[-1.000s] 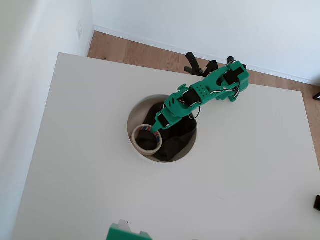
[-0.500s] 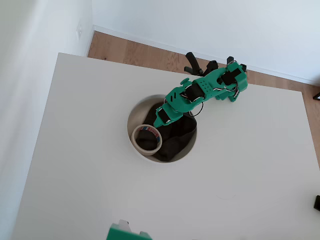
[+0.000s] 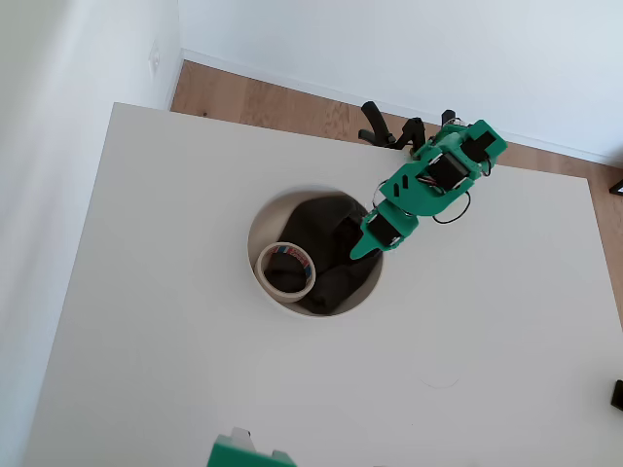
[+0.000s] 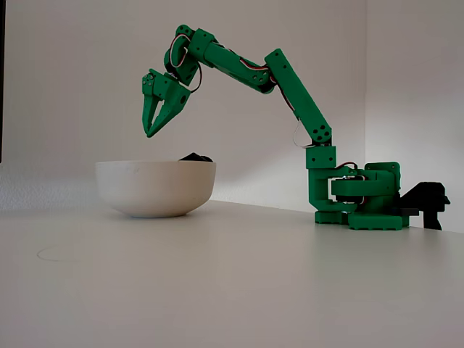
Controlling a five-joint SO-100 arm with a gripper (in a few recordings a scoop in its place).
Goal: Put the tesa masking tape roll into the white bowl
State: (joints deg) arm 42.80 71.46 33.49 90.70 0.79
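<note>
Overhead view is showing the tesa masking tape roll (image 3: 285,271) lying inside the white bowl (image 3: 259,222), tucked against the lower-left wall, with its red and blue core facing up and a dark cloth (image 3: 331,243) filling the rest of the bowl beside it. A second ago the green claw (image 3: 368,243) was reaching down at the roll's edge; now it is pulling away, swinging over toward the bowl's right rim and leaving the tape behind. The roll itself is sitting just where it was, not shifting at all as the arm is leaving.

From the fixed view at the side, the claw (image 4: 151,129) is hanging well above the bowl (image 4: 156,187), tips pointing down, fingers fully closed, and nothing is held between them. The dark cloth (image 4: 196,156) is peeking over the rim; the tape is hidden behind the bowl's wall from this angle.

So the drop is looking done: tape in the bowl, claw empty and clear of it. All that seems to be remaining is for the arm to be folding back toward its base on the white counter (image 3: 195,389).
</note>
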